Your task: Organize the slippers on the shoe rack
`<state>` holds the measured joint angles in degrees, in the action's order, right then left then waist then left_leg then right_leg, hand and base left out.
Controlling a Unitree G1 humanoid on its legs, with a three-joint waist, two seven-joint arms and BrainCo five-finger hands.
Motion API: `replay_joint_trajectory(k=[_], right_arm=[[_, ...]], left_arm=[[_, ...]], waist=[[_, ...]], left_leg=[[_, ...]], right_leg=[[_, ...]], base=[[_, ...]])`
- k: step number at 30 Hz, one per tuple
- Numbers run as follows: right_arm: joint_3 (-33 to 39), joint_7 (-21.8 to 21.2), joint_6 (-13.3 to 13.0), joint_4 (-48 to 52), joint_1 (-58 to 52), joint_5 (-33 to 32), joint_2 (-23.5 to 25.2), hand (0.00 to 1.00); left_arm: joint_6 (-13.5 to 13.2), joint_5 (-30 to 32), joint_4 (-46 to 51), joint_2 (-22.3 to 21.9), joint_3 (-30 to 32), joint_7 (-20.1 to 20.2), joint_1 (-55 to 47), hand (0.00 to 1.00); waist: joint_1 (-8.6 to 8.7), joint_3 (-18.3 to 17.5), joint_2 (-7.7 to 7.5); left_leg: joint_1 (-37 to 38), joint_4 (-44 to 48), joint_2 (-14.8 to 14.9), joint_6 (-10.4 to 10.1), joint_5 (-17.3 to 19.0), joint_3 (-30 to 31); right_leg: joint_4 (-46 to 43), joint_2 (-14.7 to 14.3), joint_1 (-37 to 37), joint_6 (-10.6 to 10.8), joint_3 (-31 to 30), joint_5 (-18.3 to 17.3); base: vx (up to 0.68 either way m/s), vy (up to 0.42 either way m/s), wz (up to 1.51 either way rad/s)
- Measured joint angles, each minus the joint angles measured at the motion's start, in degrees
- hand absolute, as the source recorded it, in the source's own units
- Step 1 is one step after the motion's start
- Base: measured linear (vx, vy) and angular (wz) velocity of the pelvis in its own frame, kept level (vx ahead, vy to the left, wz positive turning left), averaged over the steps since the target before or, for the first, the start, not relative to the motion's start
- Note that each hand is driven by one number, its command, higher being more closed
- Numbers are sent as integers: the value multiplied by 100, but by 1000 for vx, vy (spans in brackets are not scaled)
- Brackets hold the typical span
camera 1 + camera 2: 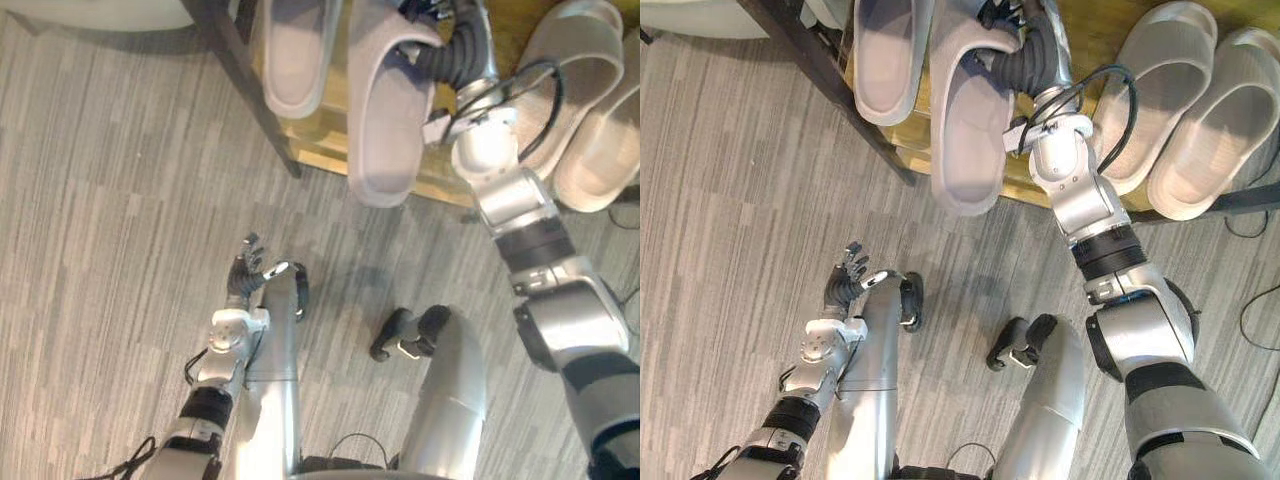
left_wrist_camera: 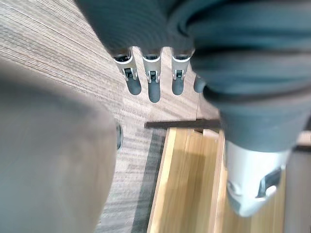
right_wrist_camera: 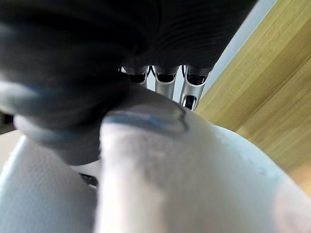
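Observation:
A pale grey slipper overhangs the front edge of the wooden shoe rack, its heel end toward me. My right hand is shut on its upper strap; in the right wrist view the fingers curl over the slipper. Beside it on the left, a matching slipper lies on the rack. A beige pair sits on the rack to the right. My left hand hangs low over the floor with straight fingers, holding nothing.
A dark rack leg slants down to the striped grey floor. The rack's wooden edge shows past my left hand. A pale rounded object sits at the far left.

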<state>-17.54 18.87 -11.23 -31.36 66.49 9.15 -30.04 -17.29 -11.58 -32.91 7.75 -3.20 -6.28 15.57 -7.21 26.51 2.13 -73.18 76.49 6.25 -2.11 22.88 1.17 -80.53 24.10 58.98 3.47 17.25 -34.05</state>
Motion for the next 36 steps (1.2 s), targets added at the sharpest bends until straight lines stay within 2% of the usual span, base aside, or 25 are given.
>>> replay_joint_trajectory(k=[8,12,13,18,20,21,26,36], right_arm=[[-171,93,122,-1148,574,-1,-209,100],[-376,150,156,-1502,835,-2,-358,100],[-380,183,157,-1549,890,-4,-393,0],[-417,356,164,-1719,1116,-14,-395,0],[-412,461,166,-1732,1143,-24,-396,0],[-386,525,165,-1732,1175,-28,-396,0],[-256,660,167,-1731,1180,-32,-402,0],[292,784,182,-1672,1050,-43,-380,0]], left_arm=[[-131,-219,63,-75,35,1,1,0],[-147,-257,65,-88,49,1,32,0],[-168,-321,66,-106,71,0,36,0],[-168,-436,62,-176,172,-9,36,0],[-163,-435,-23,-157,191,-17,35,0],[-81,-420,-321,-26,207,-56,34,0],[299,-421,-1155,3,207,-123,-286,0],[308,-427,-1285,29,209,-121,-357,0]], waist=[[-156,-28,-8],[-173,-194,-56],[-181,-194,-56],[-221,-215,-69],[-231,-362,-107],[-230,-362,-107],[-221,-361,-111],[-222,-366,-122]], left_leg=[[-207,-30,-88,-71,-62,126],[-466,-139,-173,-88,-216,165],[-494,-171,-181,-96,-253,174],[-572,-315,-231,-125,-386,215],[-725,-371,-267,-151,-468,247],[-762,-372,-268,-170,-503,285],[-780,-387,-269,-174,-530,291],[-756,-533,-185,-176,-654,178]], right_leg=[[-21,97,18,-32,233,-68],[-22,184,206,-50,330,-77],[-18,200,209,-51,366,-77],[-5,251,245,-109,467,-105],[-13,271,396,-131,508,-99],[-28,272,395,-145,565,-106],[-29,275,400,-153,584,-110],[6,252,518,-279,501,-44]], base=[[32,-13,11],[25,-16,16],[18,-21,23],[11,-23,13],[24,-27,13],[32,-24,9],[41,-14,4],[29,-7,-2]])
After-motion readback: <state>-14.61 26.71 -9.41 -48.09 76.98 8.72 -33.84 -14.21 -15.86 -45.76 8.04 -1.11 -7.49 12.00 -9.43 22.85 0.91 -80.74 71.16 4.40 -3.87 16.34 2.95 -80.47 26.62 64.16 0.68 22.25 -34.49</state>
